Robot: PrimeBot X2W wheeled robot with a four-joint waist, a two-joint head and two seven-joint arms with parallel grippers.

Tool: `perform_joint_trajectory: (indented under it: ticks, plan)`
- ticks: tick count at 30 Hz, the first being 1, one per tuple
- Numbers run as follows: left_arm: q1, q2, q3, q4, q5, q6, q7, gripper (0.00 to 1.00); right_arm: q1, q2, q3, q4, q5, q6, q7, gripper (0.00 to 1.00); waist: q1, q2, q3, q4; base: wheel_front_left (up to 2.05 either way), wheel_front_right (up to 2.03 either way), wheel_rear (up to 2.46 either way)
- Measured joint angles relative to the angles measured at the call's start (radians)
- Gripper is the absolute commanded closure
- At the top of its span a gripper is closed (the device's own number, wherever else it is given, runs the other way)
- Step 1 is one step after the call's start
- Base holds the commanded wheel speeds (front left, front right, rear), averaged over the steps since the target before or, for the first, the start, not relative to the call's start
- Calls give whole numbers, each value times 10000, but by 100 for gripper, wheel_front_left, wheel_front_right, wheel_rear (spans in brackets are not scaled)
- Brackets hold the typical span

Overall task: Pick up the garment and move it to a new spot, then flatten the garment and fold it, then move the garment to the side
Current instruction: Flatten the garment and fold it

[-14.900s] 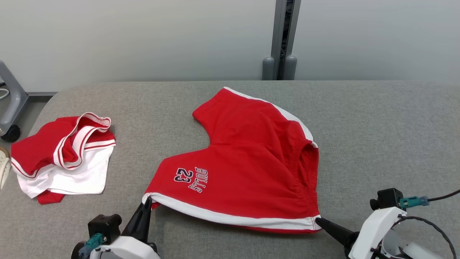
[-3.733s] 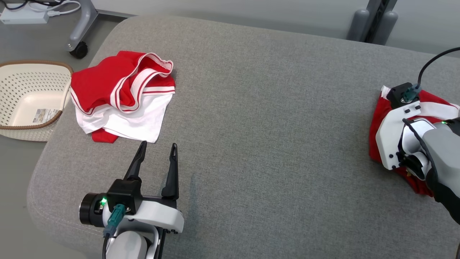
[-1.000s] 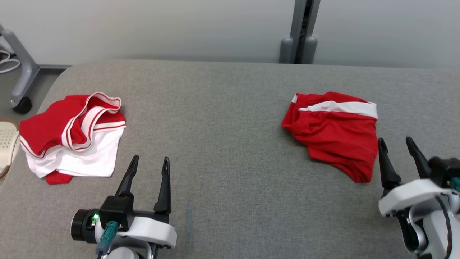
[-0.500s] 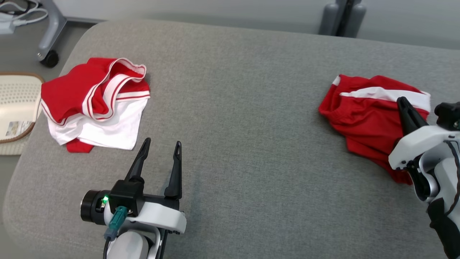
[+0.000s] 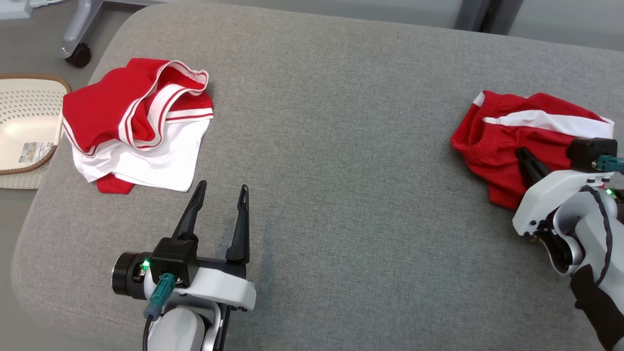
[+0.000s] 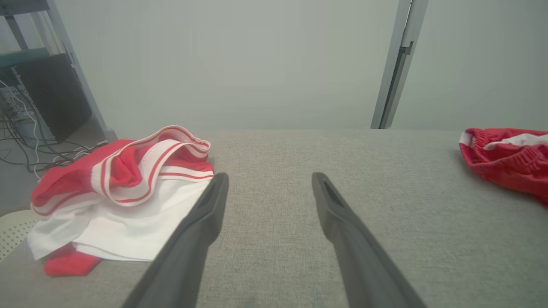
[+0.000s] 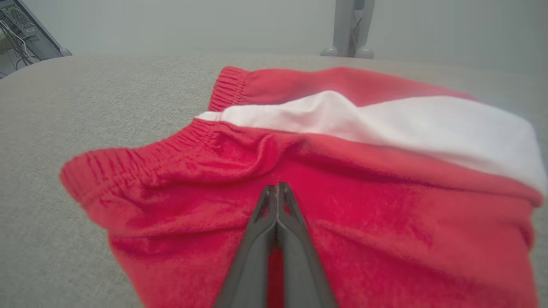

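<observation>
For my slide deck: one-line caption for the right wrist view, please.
Shut right claw over folded red shorts with a white band, on grey upholstery.

Head view:
- Basket [image 5: 29, 105] is cut by the left edge. Its label [image 5: 33, 151] is too small to read.
- Shorts [image 5: 502, 146]: the near right corner is hidden behind the right arm [image 5: 560, 195].
- Right claw [image 5: 519, 151]: one dark finger shows, the other is hidden behind it.

Left wrist view:
- Shorts are cut by the right edge.

Right wrist view:
- The shorts' far white band is blurred, and their near part is cut by the bottom edge.
- Claw tips are pressed together against the red cloth. Cannot tell whether any cloth is pinched between them.
</observation>
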Motion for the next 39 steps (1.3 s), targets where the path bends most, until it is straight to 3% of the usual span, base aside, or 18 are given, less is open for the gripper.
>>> perform_joint_trajectory:
  ticks: [10,17,27,39]
  plan:
    - [-25,-4,54,77,69,23,0,0,521,100,1317,-263,1595,-2,405,100,0,0,-289,-392,0,0,0]
    - [-22,-4,75,109,81,15,0,0,789,-173,2128,-807,2410,-2,522,100,0,0,-435,-571,0,0,0]
    - [21,-2,52,115,111,-65,0,0,-93,-828,2098,-867,2817,-2,-8,100,0,0,-354,-422,0,0,0]
    - [-223,0,-138,84,107,-73,0,0,-1506,-1172,2474,408,2980,-2,736,100,1,0,359,163,0,0,0]
